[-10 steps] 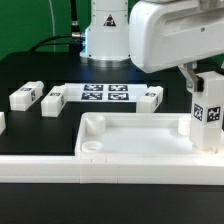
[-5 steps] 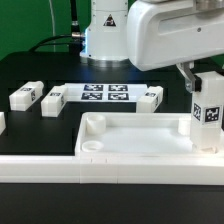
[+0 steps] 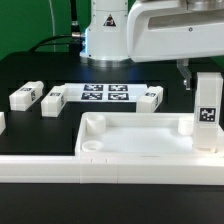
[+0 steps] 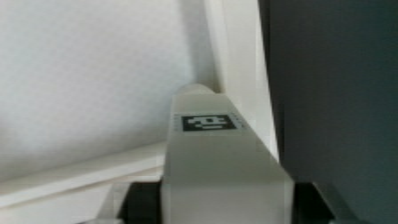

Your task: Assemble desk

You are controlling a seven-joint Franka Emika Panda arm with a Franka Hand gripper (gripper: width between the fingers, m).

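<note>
The gripper (image 4: pixel 228 203) is clamped on a leg (image 3: pixel 207 112) standing inside the desk top (image 3: pixel 130 141), upright now as before.

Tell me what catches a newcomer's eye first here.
A white tagged leg stands upright at the corner of the desk top on the exterior view's right, clamped between the fingers. Three more legs lie loose on the black table behind, flanking the marker board.
</note>
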